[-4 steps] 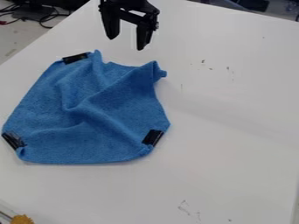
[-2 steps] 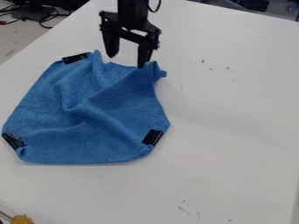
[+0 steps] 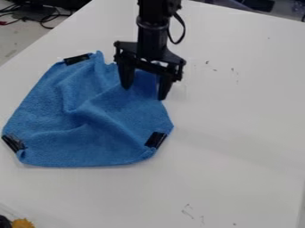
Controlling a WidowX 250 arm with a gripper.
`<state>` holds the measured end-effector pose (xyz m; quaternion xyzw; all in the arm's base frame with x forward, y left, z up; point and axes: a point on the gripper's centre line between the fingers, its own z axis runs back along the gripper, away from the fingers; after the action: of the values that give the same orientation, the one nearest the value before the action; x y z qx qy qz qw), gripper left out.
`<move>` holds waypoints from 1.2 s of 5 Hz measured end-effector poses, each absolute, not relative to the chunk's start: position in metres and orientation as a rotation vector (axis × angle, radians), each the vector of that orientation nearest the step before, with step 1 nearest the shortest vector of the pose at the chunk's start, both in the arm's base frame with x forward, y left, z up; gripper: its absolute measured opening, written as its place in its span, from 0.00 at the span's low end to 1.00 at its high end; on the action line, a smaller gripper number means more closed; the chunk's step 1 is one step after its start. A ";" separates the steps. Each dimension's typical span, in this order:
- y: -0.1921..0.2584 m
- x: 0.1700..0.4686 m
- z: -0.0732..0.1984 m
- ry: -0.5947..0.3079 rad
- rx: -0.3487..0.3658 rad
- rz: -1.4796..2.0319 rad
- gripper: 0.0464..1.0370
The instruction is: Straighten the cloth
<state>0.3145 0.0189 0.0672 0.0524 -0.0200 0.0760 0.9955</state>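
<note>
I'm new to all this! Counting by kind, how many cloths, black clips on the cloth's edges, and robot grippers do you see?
Blue cloth: 1
Black clips: 3 in sight
Robot gripper: 1
Total: 5

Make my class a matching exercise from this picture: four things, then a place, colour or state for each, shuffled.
1. Cloth
2. Pincer
3. Black clips
4. Yellow thing

A. On three corners of the cloth
B. In the picture's bottom left corner
C. Blue and creased
D. Open, at the cloth's upper right

Pairs: 1-C, 2-D, 3-A, 4-B
</note>
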 end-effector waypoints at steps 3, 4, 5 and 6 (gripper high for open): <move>0.005 0.284 0.002 -0.008 -0.047 0.313 0.96; 0.002 0.282 0.000 -0.010 -0.071 0.330 0.91; 0.001 0.282 -0.002 -0.044 -0.052 0.326 0.68; 0.001 0.283 0.000 -0.054 -0.039 0.308 0.43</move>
<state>0.2830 0.0015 -0.0005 -0.0196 -0.0271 0.1535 0.9876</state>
